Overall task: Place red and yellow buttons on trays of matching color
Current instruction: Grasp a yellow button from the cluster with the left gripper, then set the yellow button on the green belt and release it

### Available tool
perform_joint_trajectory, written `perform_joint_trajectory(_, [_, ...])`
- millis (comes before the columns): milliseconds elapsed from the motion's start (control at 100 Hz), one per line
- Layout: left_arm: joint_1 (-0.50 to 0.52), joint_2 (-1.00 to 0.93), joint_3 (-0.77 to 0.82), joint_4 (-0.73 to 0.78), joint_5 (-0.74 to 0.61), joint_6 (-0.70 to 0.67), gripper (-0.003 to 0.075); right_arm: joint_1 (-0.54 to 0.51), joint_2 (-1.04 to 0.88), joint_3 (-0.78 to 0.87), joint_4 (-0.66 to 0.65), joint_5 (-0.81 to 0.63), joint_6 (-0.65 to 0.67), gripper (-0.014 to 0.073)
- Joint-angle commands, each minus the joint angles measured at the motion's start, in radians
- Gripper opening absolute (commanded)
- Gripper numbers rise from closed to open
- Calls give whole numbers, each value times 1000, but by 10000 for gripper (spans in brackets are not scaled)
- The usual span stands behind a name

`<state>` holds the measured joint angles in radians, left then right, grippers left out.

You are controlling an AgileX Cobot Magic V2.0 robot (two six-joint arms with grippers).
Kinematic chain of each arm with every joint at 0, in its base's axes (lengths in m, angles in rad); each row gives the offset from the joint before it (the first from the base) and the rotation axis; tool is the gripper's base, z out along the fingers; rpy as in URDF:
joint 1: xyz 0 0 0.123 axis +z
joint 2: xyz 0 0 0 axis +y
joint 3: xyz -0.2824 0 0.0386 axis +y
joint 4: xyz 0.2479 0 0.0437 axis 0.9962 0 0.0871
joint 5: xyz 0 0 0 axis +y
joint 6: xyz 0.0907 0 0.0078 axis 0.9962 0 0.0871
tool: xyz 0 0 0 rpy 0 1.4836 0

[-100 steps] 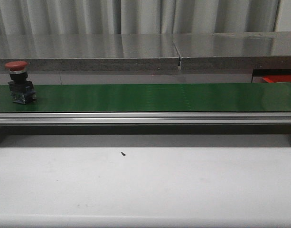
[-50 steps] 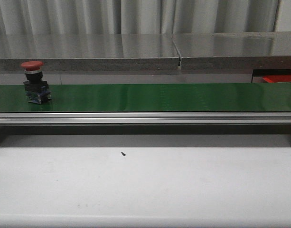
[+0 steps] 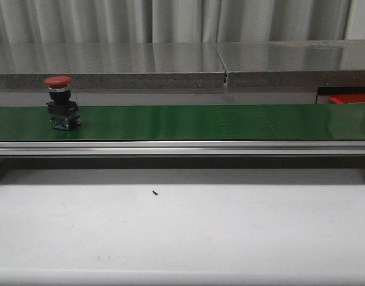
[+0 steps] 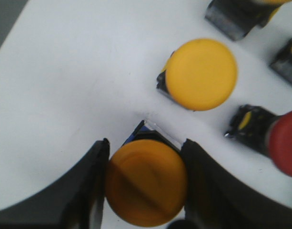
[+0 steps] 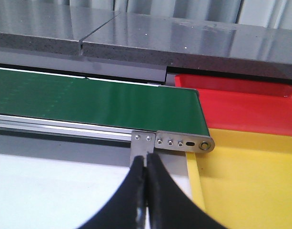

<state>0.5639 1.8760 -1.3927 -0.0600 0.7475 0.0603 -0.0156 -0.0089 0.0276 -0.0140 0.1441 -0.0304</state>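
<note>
A red button with a black base stands upright on the green belt, toward its left end. In the left wrist view my left gripper is shut on a yellow button, its fingers against both sides of the cap, over a white surface. My right gripper is shut on nothing, above the white table by the belt's end. Beyond that end lie the red tray and, nearer, the yellow tray. Neither gripper shows in the front view.
Around the held button stand another yellow button, a red one and several more at the picture's edge. A grey counter runs behind the belt. An aluminium rail fronts it. A small dark speck lies on the table.
The red button has travelled to the right along the belt, from near the left edge to further in. Nothing else in the front view has moved.
</note>
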Motion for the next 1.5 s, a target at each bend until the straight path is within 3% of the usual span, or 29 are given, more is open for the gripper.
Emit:
perform_joint_trajectory(0, [3,-129,-25,-67,-51,-4,-19,1,-18,-1,-11,-85,-4,-66])
perform_joint_trajectory(230, [-47,-276,-27,-186,-75,-2,-19,1,-18,-1,-11,-85,-4,-66])
perform_joint_trajectory(680, [-402,-254,-107,-122,-22,32,-18,1,-18,-1,-11,-85,-4,-66])
perform_joint_trajectory(1110, [-447,-82,-128,-127,30,32,8,1,-18,-1,-11,-85,-4,-66])
perform_joint_trajectory(1250, [-447,-73,-161,-129,46,32,148,1,-18,-1,-11,-85,-4,-66])
perform_joint_trajectory(1420, [-447,-73,-176,-151,63,52,525,1,-18,-1,-11,-85,-4,-66])
perform_joint_trajectory(1490, [-447,-73,-176,-165,63,52,629,1,-18,-1,-11,-85,-4,-66])
